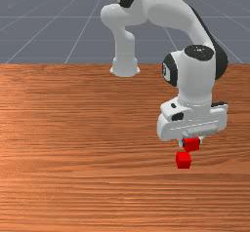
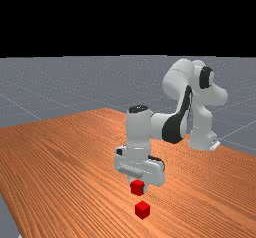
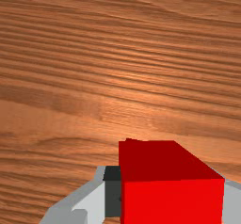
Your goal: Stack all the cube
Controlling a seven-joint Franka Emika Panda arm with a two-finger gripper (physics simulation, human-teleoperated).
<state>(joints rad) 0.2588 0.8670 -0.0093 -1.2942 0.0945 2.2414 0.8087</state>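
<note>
1. Held the upper red cube (image 1: 191, 145) in the gripper (image 1: 191, 142), with the fingers closed on it from two sides and parted only by its width.
2. Had that cube raised off the wooden table (image 1: 73, 153), as seen in the front view and the far view.
3. In the wrist view, had it lodged between the fingers, with a dark pad (image 3: 112, 195) against one side and the grey of the other finger at the opposite side.
4. Saw the lower red cube (image 1: 183, 161) resting on the table, near the upper red cube but apart from it, not stacked.
5. Found it lower in the front view and slightly toward the front view's left; in the far view, lower and slightly toward the far view's right.
6. Noticed a dark red sliver (image 3: 133, 140) past the held cube's edge in the wrist view; could not tell what it belonged to.
7. Reached over the table with the arm (image 1: 195, 82), hand pointing down.
</note>
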